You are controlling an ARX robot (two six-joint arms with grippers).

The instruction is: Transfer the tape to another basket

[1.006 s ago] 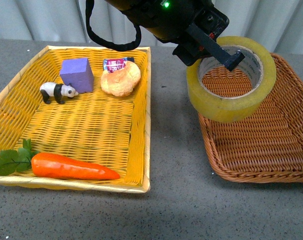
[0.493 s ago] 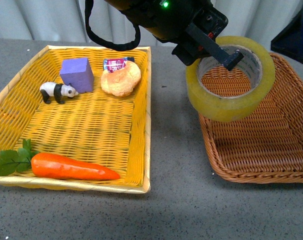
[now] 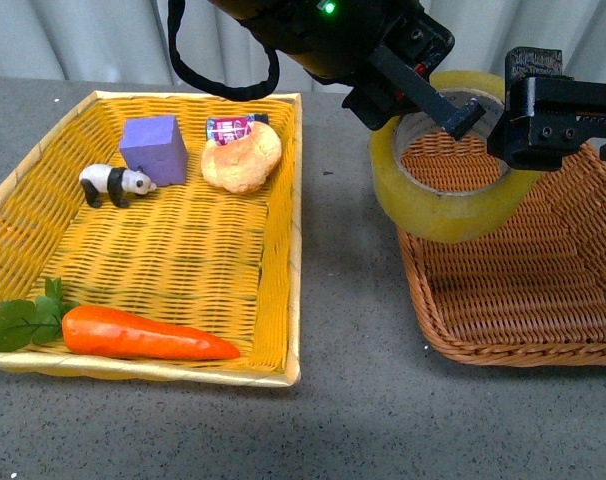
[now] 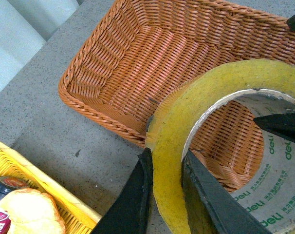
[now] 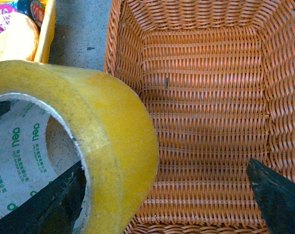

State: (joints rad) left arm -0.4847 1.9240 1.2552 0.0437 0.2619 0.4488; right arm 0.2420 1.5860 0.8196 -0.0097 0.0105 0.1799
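Since the earlier frame, my right gripper (image 3: 543, 112) had come in from the right edge of the front view and covered the far right side of the tape (image 3: 438, 205). The roll itself had barely shifted. My left gripper (image 3: 411, 95) was clamped on the roll's wall, one finger inside the core and one outside. It held the roll tilted in the air over the left edge of the basket (image 3: 523, 300), partly out over the grey table (image 3: 353, 400). From the front I could not make out the right gripper's fingertips. On its wrist camera the fingers stood wide apart and gripped nothing. One lay across the roll's core, and I could not tell whether it touched. The basket's right side was cut off. In the yellow basket (image 3: 283, 250), a packet (image 3: 230, 127) sat half hidden behind a bun (image 3: 241, 158).
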